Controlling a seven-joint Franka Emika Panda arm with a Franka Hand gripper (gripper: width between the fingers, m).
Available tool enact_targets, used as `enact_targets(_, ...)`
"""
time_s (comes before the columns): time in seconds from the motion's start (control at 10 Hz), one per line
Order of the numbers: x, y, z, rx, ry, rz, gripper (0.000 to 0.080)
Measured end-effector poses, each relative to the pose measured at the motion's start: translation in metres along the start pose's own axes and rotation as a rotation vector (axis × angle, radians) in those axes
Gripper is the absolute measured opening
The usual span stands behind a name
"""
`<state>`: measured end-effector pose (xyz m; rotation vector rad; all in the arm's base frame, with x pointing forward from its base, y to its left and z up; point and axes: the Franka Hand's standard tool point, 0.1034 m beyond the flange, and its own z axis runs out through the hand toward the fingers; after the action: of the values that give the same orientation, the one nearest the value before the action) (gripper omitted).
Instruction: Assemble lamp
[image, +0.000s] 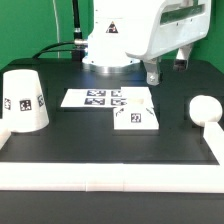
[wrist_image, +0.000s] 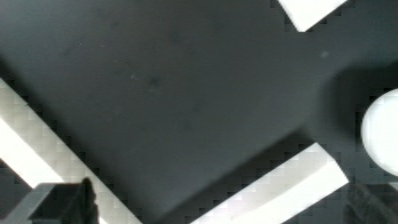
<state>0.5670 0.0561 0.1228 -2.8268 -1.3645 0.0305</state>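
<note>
Exterior view: a black table (image: 80, 135) edged by white rails (image: 110, 172). Well off to the exterior view's left of the gripper (image: 152, 74) stands the shade (image: 21, 101), mouth down. Closer to the gripper, the marker board (image: 98, 98) lies flat, with the square base (image: 137, 118) just beside it, in front of the gripper. The gripper hangs above the table; its fingers are apart. To its right, the bulb (image: 205, 110) rests near the rail.
</note>
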Motion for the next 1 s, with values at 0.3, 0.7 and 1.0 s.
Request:
enact_targets(0.3,0.000,0.000,0.000,0.000,0.000,0.000,0.0700)
enact_targets(0.7,-0.039,-0.012,0.002,0.013,-0.022,0.057,0.0700)
enact_targets(1.0,-0.045,-0.016,0.004,0.020,-0.030,0.085,0.0700)
